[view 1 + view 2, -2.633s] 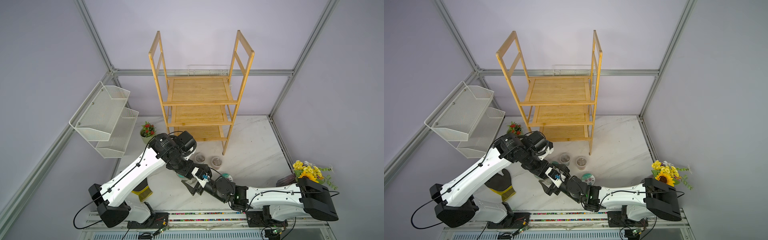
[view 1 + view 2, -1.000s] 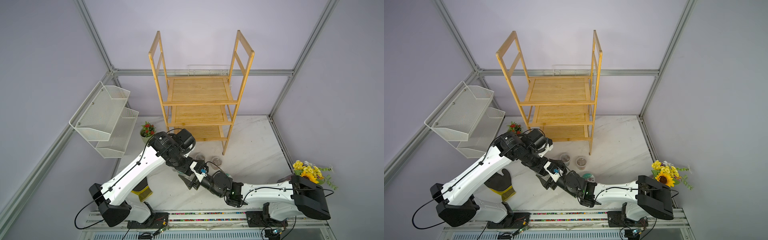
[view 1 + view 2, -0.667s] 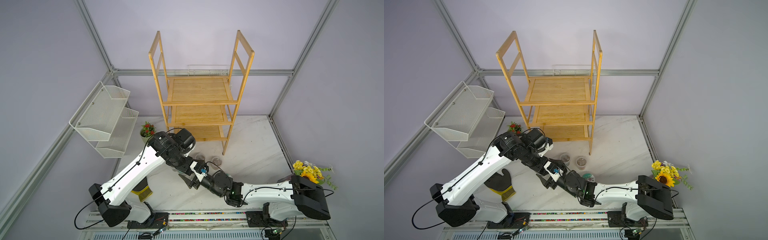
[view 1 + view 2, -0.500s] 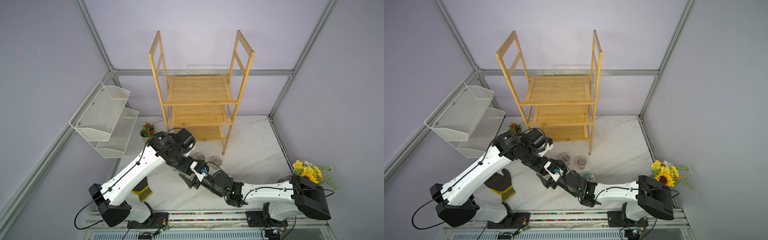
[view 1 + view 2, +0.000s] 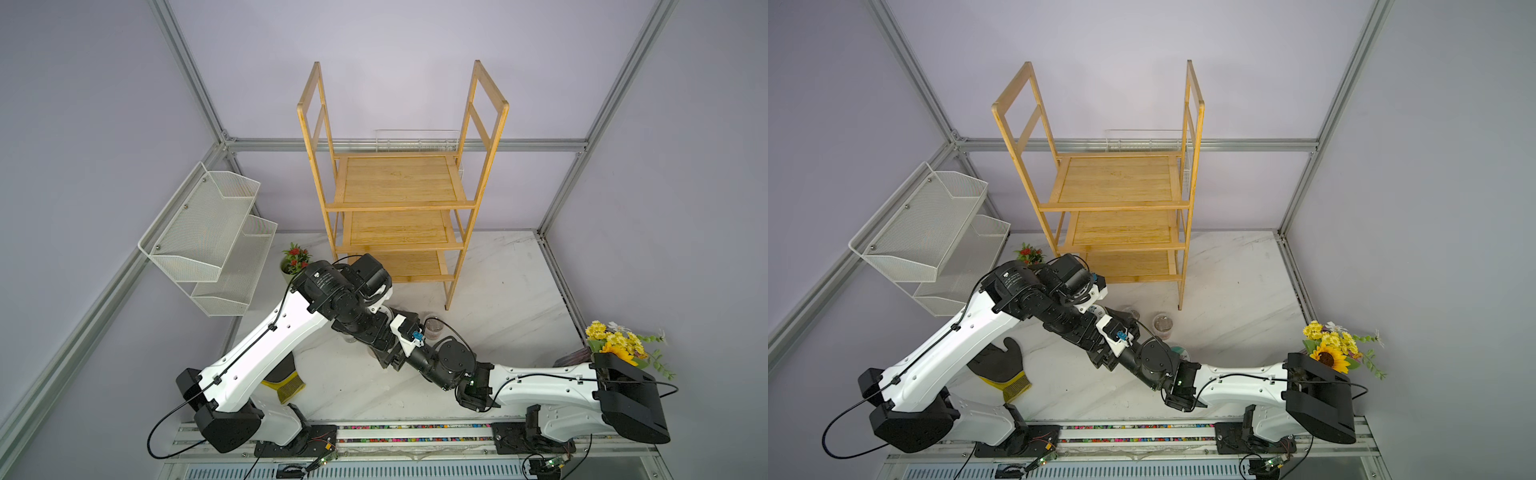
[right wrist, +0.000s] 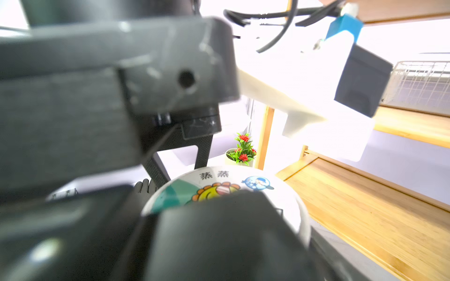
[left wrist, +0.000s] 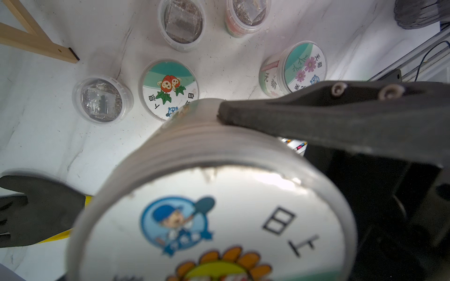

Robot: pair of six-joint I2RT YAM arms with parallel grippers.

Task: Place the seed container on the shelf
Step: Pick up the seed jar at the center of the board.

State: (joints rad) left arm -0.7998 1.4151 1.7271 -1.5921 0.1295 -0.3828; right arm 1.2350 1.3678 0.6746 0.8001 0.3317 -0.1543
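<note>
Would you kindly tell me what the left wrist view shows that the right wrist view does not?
Left wrist only: five other tubs on the marble, among them the strawberry-lid tub. Right wrist only: the boards of the shelf and the red-flowered pot. Both: the seed container with its sunflower lid, close up, and some shelf frame.

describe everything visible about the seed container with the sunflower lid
The seed container is a round tub with a ridged translucent side and a white lid printed with a sunflower, a teal band, a blue cartoon boy badge and black characters. It hangs tilted above the table; a dark finger touches its side near the rim.
</note>
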